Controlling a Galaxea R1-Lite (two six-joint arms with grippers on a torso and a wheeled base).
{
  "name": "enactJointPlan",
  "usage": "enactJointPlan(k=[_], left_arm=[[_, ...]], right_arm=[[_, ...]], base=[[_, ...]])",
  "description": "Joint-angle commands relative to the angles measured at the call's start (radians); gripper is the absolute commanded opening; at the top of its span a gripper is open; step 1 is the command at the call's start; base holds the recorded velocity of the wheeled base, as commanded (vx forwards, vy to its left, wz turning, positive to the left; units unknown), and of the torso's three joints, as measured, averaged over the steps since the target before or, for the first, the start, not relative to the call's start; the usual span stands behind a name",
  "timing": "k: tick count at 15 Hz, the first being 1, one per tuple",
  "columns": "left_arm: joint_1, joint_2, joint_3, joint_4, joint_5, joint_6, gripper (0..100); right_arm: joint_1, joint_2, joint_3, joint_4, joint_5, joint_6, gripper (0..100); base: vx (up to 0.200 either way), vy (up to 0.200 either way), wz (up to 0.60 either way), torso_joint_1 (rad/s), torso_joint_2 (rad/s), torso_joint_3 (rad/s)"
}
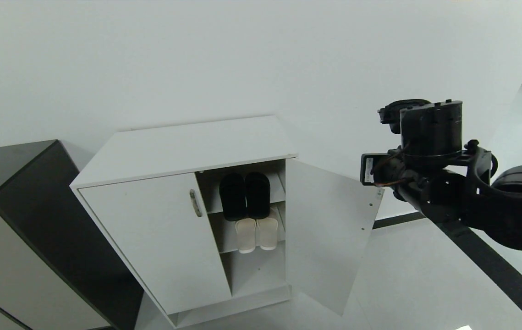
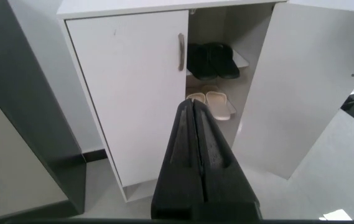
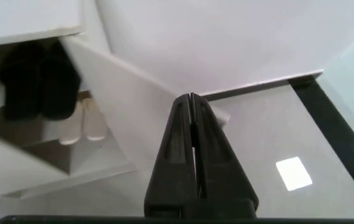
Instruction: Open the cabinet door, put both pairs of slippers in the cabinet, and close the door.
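Matte black right arm [image 1: 430, 137]: fat cylindrical joint housing, rounded ring-shaped link, small boxy module with a white label [image 1: 369, 168], and a thin brownish cable [image 1: 387, 183] under it. The left gripper [image 2: 193, 104] and right gripper [image 3: 191, 98] are black too, with long wedge fingers tapering to narrow tips.

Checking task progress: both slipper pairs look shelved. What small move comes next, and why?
Likely swing the right end effector behind the open door and push it closed: black slippers and white slippers already sit on shelves inside the cabinet.
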Motion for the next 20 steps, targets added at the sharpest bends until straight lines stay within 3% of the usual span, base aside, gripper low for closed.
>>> enactJointPlan(k=[1,9,20], left_arm=[[0.0,0.0,0.0,0.0,0.0,0.0,0],[0.0,0.0,0.0,0.0,-0.001,0.0,0],[0.0,0.0,0.0,0.0,-0.001,0.0,0]], right_arm=[[-0.061,0.083,-0.07,0.002,0.024,0.001,0],[-0.18,0.281,-0.281,0.028,0.134,0.003,0],[-0.209,0.383,-0.311,0.023,0.168,0.037,0]], base=[[0.0,0.0,0.0,0.0,0.0,0.0],[0.0,0.0,0.0,0.0,0.0,0.0],[0.0,0.0,0.0,0.0,0.0,0.0]])
